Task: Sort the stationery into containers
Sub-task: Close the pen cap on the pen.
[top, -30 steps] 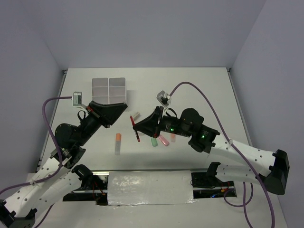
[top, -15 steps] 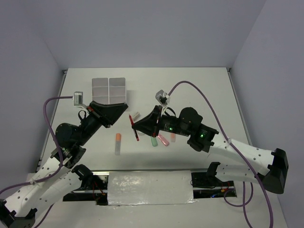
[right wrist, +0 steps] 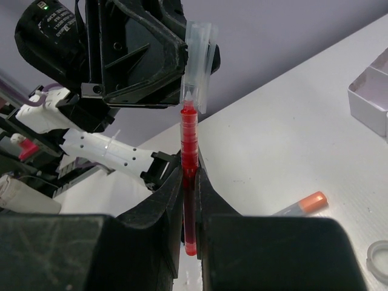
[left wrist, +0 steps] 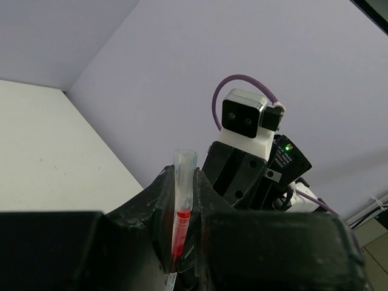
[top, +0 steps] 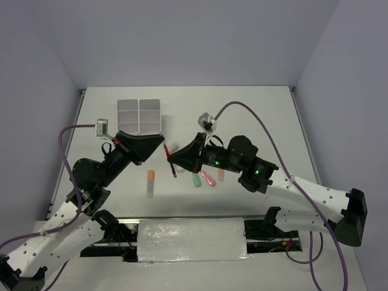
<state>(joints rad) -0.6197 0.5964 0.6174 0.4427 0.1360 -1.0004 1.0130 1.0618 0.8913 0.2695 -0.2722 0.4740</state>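
My right gripper [right wrist: 190, 176] is shut on a red pen [right wrist: 189, 145] and holds it upright above the table; it also shows in the top view [top: 172, 160]. My left gripper [left wrist: 182, 182] is shut on the pen's clear cap [left wrist: 185, 173], with its tip at the pen's upper end in the top view [top: 162, 142]. The pen's tip sits just inside the cap's open end [right wrist: 198, 60]. The white organiser box [top: 139, 114] stands behind the left gripper. An orange marker [top: 150, 182], a green marker [top: 196, 179], a pink marker [top: 209, 179] and a second orange one [top: 220, 176] lie on the table.
A clear tape ring [right wrist: 379, 253] lies at the lower right edge of the right wrist view, with an orange marker [right wrist: 303, 205] nearby and the box corner [right wrist: 371, 97] at the right edge. Purple cables arc over both arms. The walls are close on three sides.
My right gripper has moved the red pen slightly left and my left gripper has hardly moved. The markers on the table have not moved.
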